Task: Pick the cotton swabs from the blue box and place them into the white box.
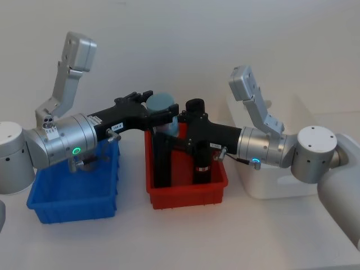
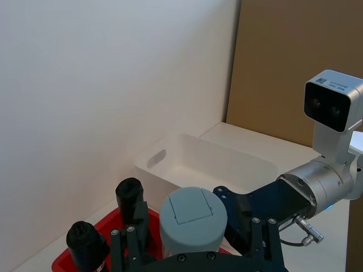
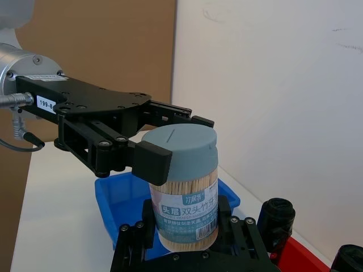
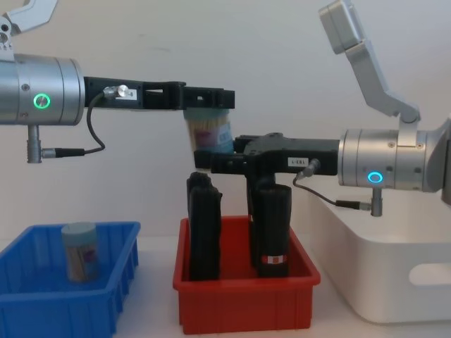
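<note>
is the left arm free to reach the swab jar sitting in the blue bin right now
Probably not yet: the left gripper is just letting go of another clear plastic swab jar above the red plastic bin. The jar in the blue plastic box stands uncovered, blue plastic box otherwise open.

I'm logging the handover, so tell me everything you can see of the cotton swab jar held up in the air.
The held jar is a clear plastic cylinder packed with pale sticks, with a grey-blue lid and a printed label. It stands upright in the air above the red bin. The left gripper is letting go of its lid end, the right gripper holds its base.
</note>
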